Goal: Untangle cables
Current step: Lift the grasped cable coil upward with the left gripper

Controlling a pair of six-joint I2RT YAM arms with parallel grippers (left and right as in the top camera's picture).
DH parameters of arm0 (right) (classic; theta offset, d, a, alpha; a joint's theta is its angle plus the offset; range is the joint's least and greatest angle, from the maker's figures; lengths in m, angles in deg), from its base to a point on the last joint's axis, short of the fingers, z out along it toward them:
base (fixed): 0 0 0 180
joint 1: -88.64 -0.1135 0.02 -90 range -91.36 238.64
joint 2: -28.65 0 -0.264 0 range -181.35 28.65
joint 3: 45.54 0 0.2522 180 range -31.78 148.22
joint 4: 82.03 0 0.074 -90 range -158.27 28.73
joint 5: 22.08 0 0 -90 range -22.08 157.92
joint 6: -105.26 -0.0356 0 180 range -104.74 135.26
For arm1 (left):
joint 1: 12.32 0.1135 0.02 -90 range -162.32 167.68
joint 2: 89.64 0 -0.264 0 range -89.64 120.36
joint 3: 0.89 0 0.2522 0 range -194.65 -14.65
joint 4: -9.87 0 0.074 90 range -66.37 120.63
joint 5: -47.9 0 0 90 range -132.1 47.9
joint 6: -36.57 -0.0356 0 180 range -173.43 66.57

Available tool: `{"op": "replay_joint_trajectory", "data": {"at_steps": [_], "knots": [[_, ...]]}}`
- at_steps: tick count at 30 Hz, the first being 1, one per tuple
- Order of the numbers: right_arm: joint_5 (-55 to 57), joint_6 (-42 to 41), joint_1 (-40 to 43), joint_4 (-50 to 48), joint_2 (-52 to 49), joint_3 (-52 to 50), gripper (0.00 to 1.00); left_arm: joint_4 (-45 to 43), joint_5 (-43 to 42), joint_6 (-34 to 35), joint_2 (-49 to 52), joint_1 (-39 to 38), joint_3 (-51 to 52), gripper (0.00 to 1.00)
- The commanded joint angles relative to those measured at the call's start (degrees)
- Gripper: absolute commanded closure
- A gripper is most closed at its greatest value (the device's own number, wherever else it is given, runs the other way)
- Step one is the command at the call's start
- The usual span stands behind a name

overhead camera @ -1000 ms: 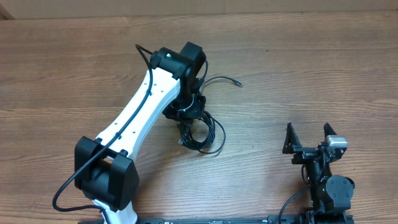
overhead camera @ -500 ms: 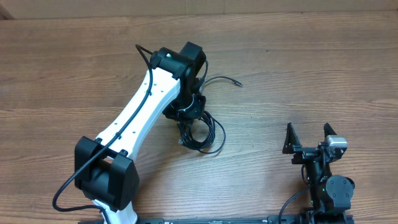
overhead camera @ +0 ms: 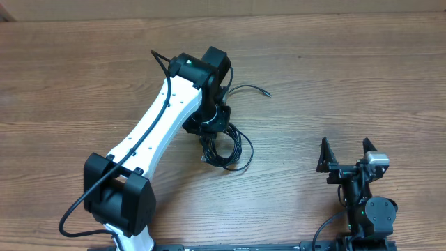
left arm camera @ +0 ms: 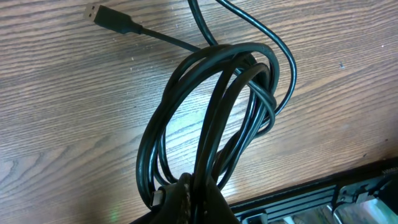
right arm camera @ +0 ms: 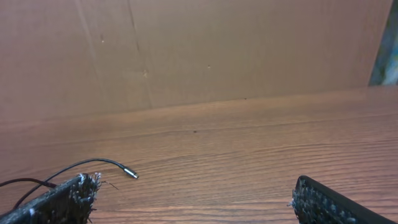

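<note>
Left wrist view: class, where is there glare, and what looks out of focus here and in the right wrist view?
Left wrist view: pale glare on the table inside the loop of cables, left pincer blurred at the bottom edge; right wrist view: fingers of the right pincer soft.

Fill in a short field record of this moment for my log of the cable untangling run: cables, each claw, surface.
cables: black, one coil of overlapping loops, not yet separated
loose end: USB plug flat on the wood, outside the coil
left claw: shut on the cables at the coil's edge
right claw: open, empty, well apart from the coil
surface: wooden table
</note>
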Motion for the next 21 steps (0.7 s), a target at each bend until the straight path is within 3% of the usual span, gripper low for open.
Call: {"op": "replay_joint_trajectory", "data": {"at_steps": [1,21], "knots": [[-0.31,0.39,0.15,-0.35,0.57,-0.61,0.0,-0.07,-0.31,1.46,-0.11,-0.22,-0.9,0.96],[-0.31,0.39,0.15,-0.35,0.57,-0.61,0.0,-0.68,-0.31,3.61,-0.11,-0.22,-0.87,0.96]]}}
